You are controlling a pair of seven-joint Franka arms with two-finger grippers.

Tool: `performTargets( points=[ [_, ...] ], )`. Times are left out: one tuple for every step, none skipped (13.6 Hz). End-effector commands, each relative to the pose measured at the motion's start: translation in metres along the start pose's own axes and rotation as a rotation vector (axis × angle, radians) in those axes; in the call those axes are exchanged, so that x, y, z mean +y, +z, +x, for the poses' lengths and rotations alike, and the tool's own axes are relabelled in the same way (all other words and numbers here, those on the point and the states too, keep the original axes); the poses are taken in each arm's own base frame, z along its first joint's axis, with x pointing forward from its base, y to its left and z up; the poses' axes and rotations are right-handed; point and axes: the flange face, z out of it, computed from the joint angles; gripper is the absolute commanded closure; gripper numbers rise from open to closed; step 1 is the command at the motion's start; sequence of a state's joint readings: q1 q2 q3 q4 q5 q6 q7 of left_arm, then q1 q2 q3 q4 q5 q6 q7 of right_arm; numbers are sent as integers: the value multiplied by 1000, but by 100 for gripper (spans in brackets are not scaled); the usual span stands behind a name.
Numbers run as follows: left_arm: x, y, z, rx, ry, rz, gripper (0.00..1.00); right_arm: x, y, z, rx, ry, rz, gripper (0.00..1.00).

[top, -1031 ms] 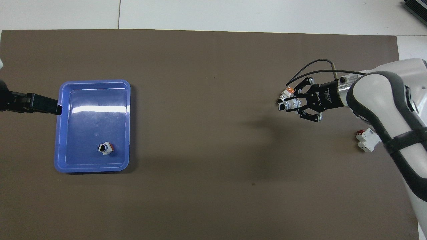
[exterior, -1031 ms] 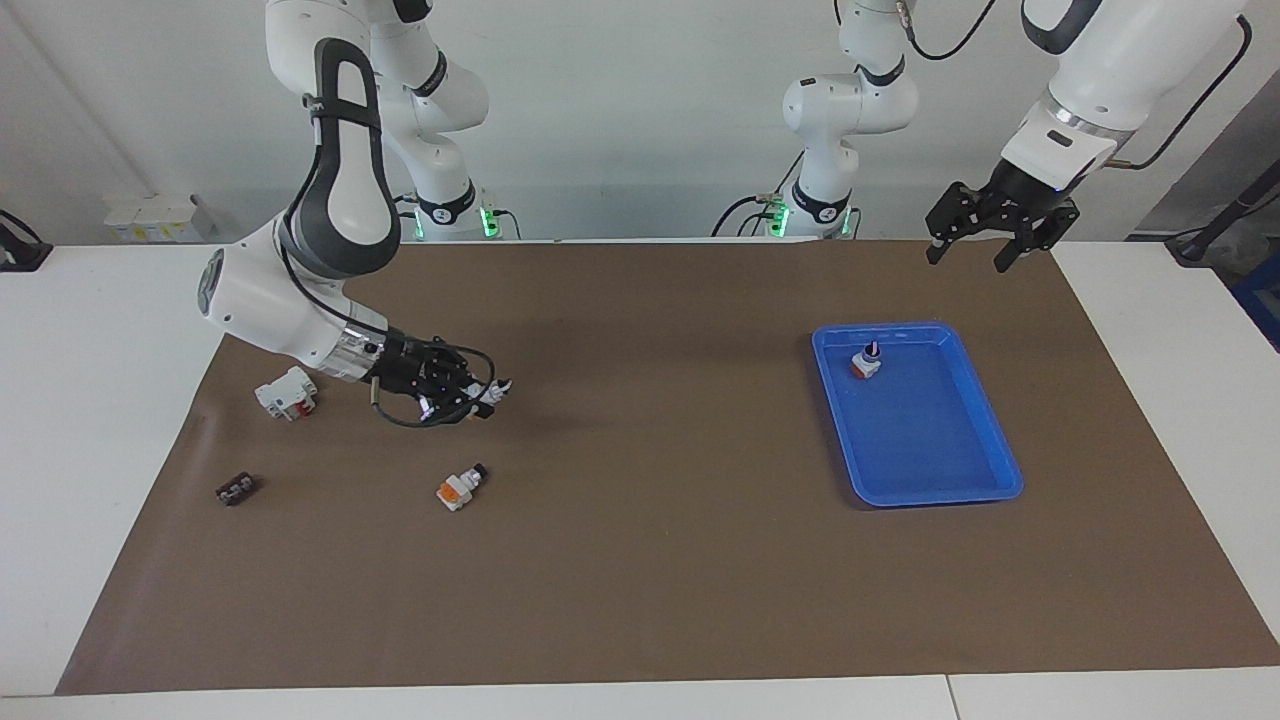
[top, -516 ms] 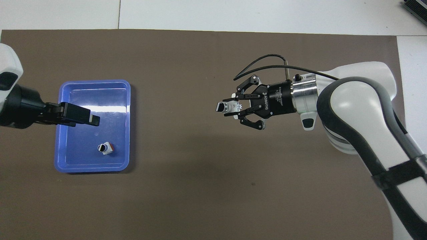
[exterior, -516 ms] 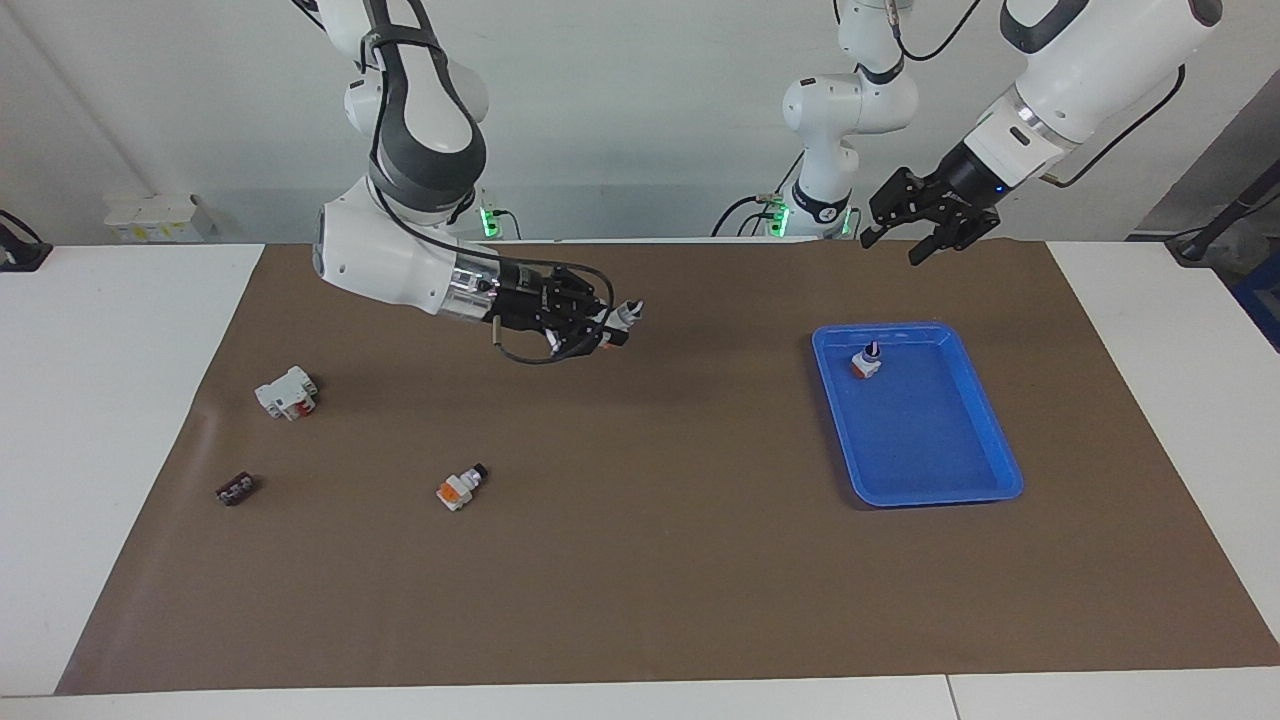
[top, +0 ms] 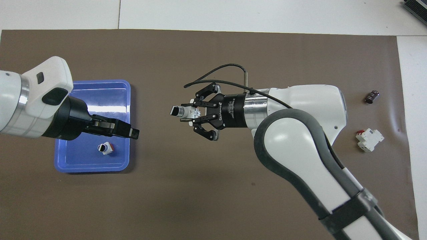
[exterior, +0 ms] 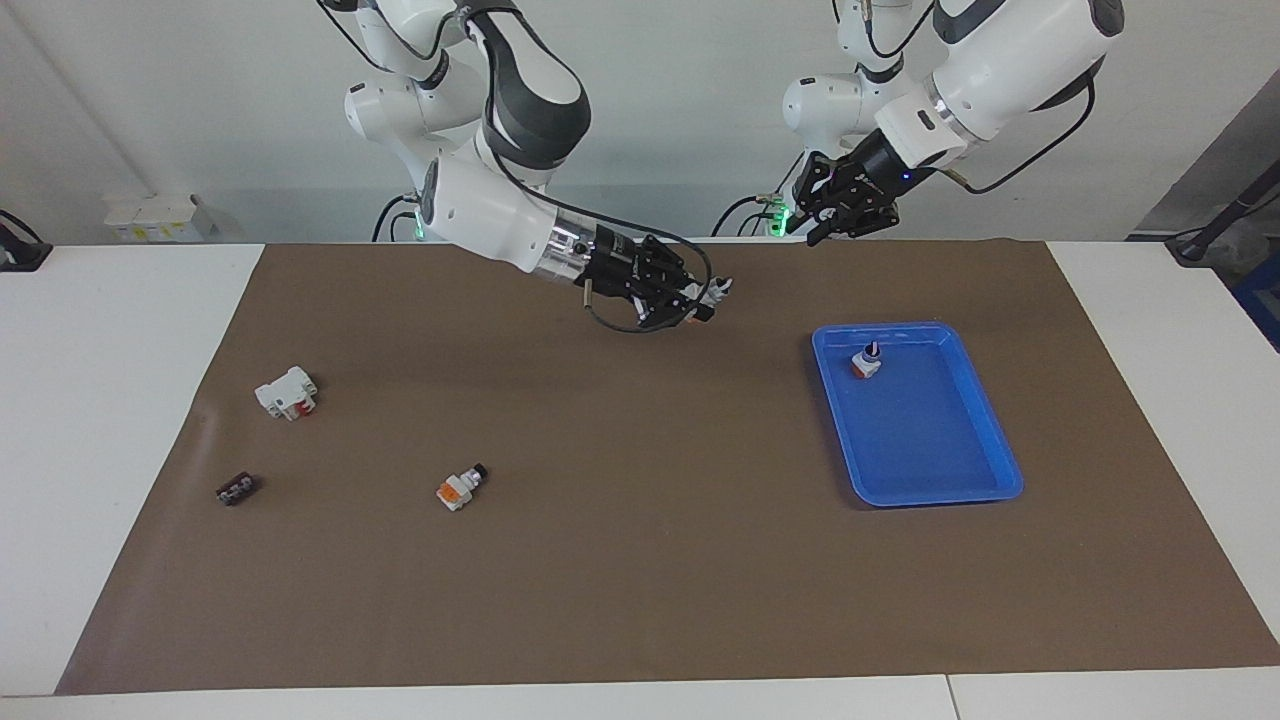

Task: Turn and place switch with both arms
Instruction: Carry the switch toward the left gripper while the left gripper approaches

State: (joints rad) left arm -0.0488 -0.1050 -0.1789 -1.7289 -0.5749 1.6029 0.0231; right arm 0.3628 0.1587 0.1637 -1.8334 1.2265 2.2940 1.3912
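switch point(top: 181, 111) gripped in right tool point(top: 186, 112) midair.

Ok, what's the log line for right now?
right end effector: shut on switch, in air | left end effector: raised near blue tray | switch: not yet in blue tray

Robot lab: two fixed arms point(exterior: 500, 190) over a papered table point(exterior: 640, 600).

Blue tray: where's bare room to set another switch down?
The blue tray is bare from its switch out to the rim farther from the robots. Crowded only at that switch's corner, nearest the robots, toward the right arm's end.
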Motion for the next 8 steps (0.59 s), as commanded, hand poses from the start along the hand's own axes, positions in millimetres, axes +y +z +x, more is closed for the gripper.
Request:
performTargets(
  points=[
    [9, 6, -2, 91, 24, -11, 15, 6, 4, -6, -47, 46, 37, 100],
    [14, 11, -4, 97, 26, -8, 0, 8, 7, -7, -42, 42, 46, 100],
    [15, 16, -8, 84, 26, 2, 0, 11, 11, -9, -41, 40, 47, 100],
    [18, 16, -9, 80, 13, 4, 0, 10, 11, -9, -41, 40, 48, 100],
    [22, 22, -11, 62, -4, 11, 0, 10, 11, -9, -41, 39, 52, 100],
    [21, 22, -11, 63, -5, 33, 0, 10, 10, -7, -39, 41, 52, 100],
    [22, 23, -10, 82, 15, 76, 1, 11, 12, -8, -39, 38, 48, 100],
    [30, 29, -7, 113, 68, 162, 4, 11, 12, -8, -39, 38, 49, 100]
  ],
)
